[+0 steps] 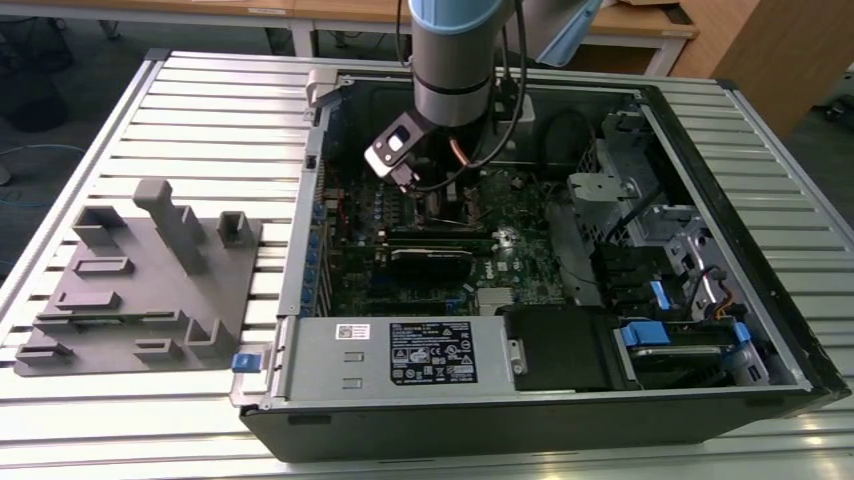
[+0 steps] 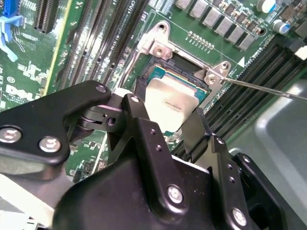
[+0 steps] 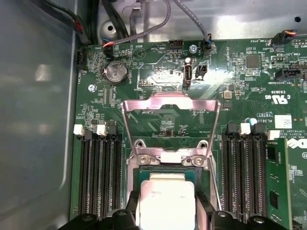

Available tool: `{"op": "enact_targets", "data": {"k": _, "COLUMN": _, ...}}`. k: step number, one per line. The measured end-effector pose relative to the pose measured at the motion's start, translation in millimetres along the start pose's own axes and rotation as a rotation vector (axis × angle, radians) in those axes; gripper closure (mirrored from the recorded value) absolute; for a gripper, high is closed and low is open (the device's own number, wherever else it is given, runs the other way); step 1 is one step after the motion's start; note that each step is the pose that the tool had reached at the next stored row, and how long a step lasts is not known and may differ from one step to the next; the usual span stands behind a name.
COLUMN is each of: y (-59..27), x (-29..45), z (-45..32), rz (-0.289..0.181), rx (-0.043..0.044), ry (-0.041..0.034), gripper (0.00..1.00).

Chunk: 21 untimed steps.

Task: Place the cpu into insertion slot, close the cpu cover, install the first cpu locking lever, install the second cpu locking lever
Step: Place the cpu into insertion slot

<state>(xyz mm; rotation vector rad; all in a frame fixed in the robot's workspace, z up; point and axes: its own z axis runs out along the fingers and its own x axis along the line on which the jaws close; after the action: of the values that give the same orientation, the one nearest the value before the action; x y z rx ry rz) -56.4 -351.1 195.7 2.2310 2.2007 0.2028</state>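
My gripper [image 1: 434, 195] reaches down into the open computer case [image 1: 300, 250] over the green motherboard [image 1: 400, 270]. In both wrist views its black fingers [image 2: 139, 108] flank the cpu [image 3: 165, 199], a square chip with a dull silver top, and press on its two opposite edges. The cpu [image 2: 175, 100] sits level at the insertion slot [image 3: 144, 173], inside the slot's shiny rim [image 2: 160, 50]; I cannot tell whether it rests fully in. The cpu cover [image 3: 170, 100] is swung open and lies back over the board beyond the slot. A thin locking lever [image 2: 264, 88] sticks out beside the slot.
Long black memory slots [image 3: 98, 172] run along both sides of the insertion slot [image 3: 247, 167]. Cables [image 3: 144, 28] hang by the case's back wall. A power supply [image 1: 400, 350] and drive bays [image 1: 667, 300] fill the case's near and right side. A grey fixture [image 1: 147, 280] lies on the table at the exterior view's left.
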Motion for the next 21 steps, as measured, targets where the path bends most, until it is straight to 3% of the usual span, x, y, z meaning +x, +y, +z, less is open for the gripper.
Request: {"op": "enact_targets", "data": {"k": 21, "y": -0.5, "x": -1.6, "z": 5.5, "rz": 0.014, "rx": -0.0012, "ry": -0.0015, "gripper": 0.46}}
